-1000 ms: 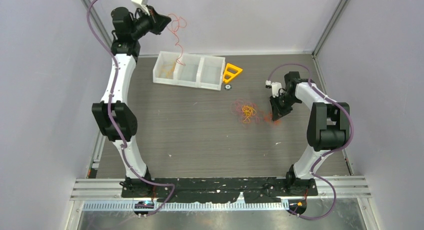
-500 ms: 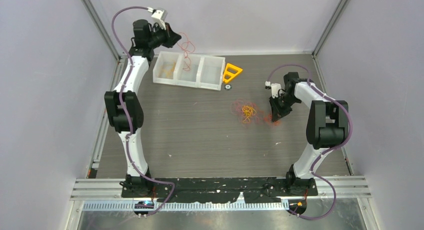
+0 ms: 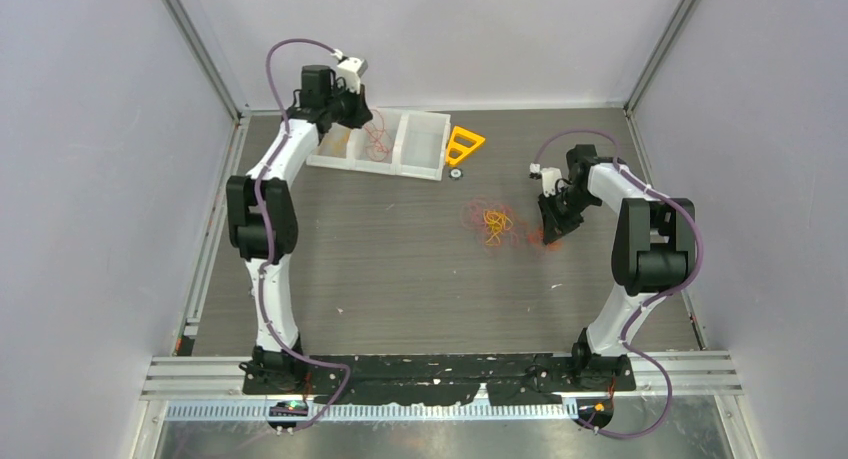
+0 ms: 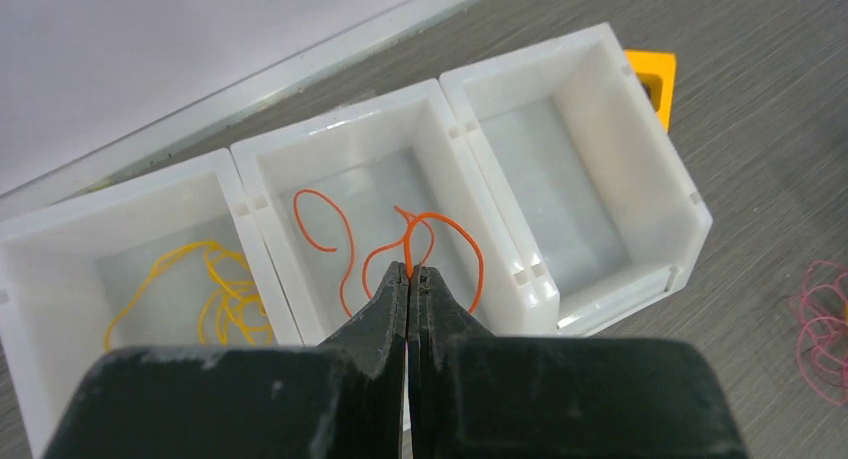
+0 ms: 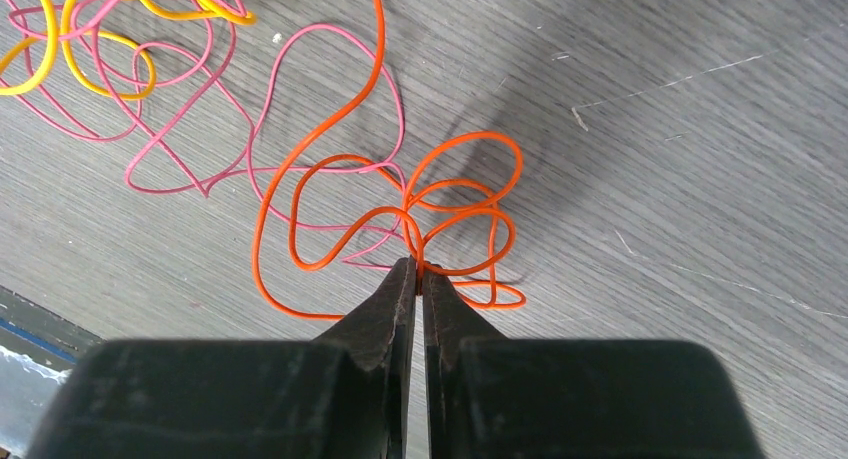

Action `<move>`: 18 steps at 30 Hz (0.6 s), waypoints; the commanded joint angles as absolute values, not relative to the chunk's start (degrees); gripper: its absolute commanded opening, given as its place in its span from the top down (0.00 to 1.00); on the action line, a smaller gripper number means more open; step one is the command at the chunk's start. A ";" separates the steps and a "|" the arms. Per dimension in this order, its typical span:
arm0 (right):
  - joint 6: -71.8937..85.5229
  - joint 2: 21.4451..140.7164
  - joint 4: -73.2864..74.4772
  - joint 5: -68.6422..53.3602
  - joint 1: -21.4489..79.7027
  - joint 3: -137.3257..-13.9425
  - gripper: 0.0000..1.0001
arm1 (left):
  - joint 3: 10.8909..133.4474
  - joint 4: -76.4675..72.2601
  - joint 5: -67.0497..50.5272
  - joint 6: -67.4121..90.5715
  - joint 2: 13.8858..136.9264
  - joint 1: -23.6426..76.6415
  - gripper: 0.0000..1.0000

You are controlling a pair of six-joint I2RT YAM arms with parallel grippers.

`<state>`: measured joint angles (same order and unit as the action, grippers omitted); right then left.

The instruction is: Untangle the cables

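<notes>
Left jaws pressed together, pinching orange wire (image 4: 445, 217); wire curls into middle bin of white tray (image 4: 690, 219) at desk's (image 3: 400, 269) 11 o'clock. Yellow wire (image 4: 215, 289) lies in left bin. Right jaws closed tight on orange loops (image 5: 408, 224) lying flat on desk. Tangle (image 3: 497, 222) of yellow and pink strands just beside, at 9 o'clock of right jaws.

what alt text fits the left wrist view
The left gripper, shut, pinches a thin curly orange wire over the middle compartment of a white plastic three-compartment bin. Thin yellow wires lie in the compartment at the picture's left.
</notes>
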<state>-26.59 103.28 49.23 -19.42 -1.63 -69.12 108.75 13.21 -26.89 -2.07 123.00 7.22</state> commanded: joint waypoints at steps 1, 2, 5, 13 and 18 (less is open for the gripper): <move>-26.35 103.65 49.86 -20.10 -1.76 -71.14 0.89 | 115.23 20.07 -19.28 -7.61 127.13 9.42 0.97; -26.36 103.68 49.97 -20.20 -1.76 -71.30 0.89 | 118.63 22.94 -17.10 -8.06 128.87 9.82 0.85; -26.34 103.67 50.73 -21.23 -1.76 -72.45 0.88 | 127.05 29.18 -15.06 -7.48 132.35 9.74 0.57; -26.53 101.24 54.23 -25.97 -1.76 -77.97 0.64 | 118.89 23.94 -24.52 -5.75 117.56 7.22 0.21; -26.32 97.94 56.25 -29.01 -1.69 -83.68 0.41 | 113.25 27.88 -30.37 -8.17 106.15 6.57 0.09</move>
